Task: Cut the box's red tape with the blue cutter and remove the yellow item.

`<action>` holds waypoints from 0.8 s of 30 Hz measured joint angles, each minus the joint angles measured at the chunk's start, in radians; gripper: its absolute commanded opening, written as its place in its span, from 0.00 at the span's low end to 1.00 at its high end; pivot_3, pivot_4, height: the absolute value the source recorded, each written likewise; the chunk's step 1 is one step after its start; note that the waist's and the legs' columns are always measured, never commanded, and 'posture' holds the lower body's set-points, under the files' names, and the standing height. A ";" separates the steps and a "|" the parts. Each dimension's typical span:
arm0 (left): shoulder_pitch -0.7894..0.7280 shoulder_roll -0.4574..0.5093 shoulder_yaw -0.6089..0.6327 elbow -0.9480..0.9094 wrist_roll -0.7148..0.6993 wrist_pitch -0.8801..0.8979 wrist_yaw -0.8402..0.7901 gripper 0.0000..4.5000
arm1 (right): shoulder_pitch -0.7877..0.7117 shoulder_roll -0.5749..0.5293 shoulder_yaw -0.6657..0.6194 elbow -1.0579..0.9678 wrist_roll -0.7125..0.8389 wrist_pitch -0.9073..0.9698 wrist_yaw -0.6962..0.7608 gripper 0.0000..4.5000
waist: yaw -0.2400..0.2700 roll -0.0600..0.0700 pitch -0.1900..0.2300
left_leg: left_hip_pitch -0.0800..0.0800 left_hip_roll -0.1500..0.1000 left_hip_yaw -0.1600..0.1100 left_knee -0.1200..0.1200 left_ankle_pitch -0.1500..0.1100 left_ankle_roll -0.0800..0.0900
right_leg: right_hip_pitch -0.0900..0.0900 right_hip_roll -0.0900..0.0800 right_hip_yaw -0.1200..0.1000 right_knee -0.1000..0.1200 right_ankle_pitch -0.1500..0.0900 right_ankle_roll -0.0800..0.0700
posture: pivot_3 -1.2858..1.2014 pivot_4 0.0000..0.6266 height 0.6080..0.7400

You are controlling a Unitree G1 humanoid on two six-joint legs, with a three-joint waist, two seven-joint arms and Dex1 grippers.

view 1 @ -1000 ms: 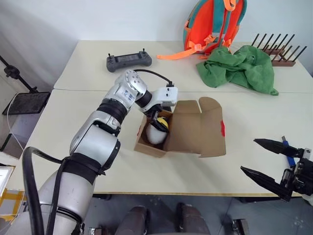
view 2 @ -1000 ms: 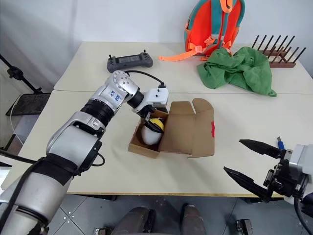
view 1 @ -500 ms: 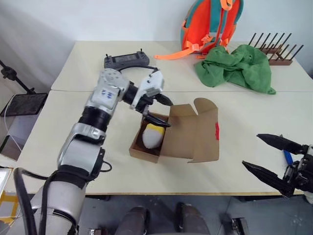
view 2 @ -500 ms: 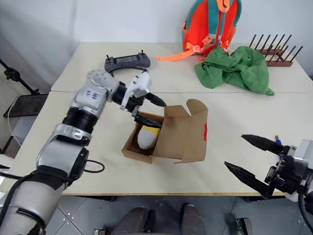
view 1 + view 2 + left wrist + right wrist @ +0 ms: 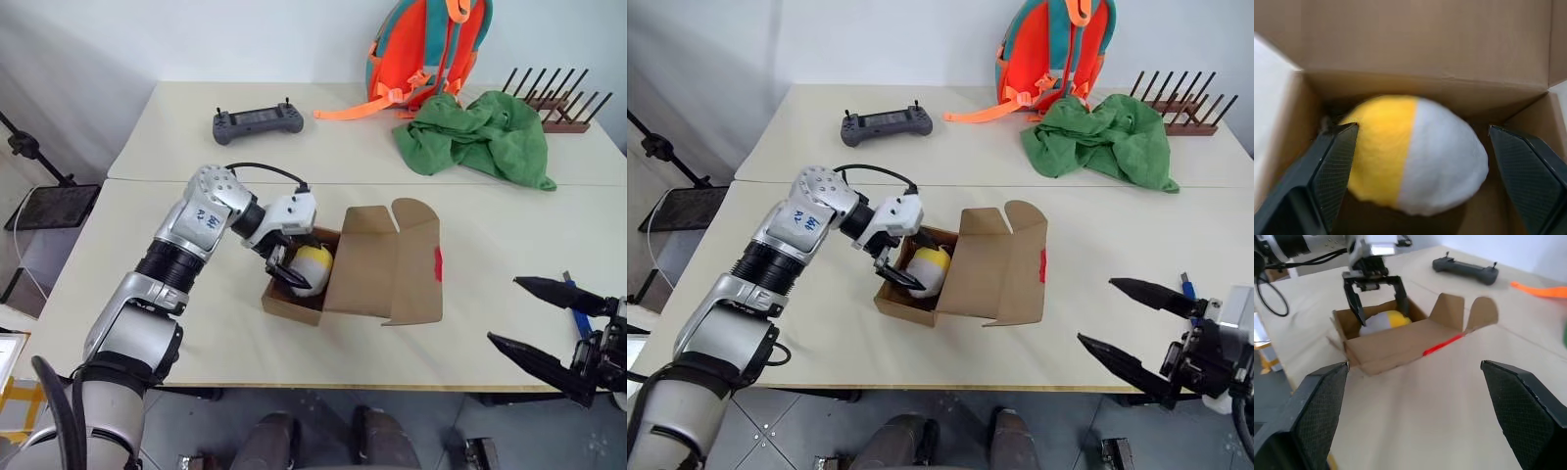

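Note:
The brown box (image 5: pixel 377 269) lies mid-table with its flaps thrown open. The cut red tape (image 5: pixel 437 260) shows on the edge of its right flap. Inside lies the yellow item (image 5: pixel 1410 152), a soft yellow-and-white lump. My left gripper (image 5: pixel 297 262) reaches into the box from its left side, open. Its fingers (image 5: pixel 1334 166) stand on either side of the lump without squeezing it. My right gripper (image 5: pixel 505 311) hovers open and empty at the table's front right, pointing at the box (image 5: pixel 1400 340). The blue cutter (image 5: pixel 578 318) lies on the table just behind it.
A grey controller (image 5: pixel 258 122) sits at the back left. An orange backpack (image 5: pixel 426 49), a green cloth (image 5: pixel 480 137) and a wooden peg rack (image 5: pixel 558 98) stand at the back right. The table's front edge runs close below the box.
My left arm has swung out to the left, and its open gripper has shifted from the box's back corner to sit around the yellow item. The right gripper has stayed put.

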 measured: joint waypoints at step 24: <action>-0.078 -0.267 0.491 0.202 -0.423 0.095 0.213 0.04 | -0.087 -0.021 -0.032 -0.031 0.122 0.047 -0.025 1.00 | -0.018 0.000 0.000 | -0.001 0.002 0.000 0.006 -0.001 0.000 | 0.000 0.000 -0.001 0.004 0.000 0.000 | 0.52 0.24 1.00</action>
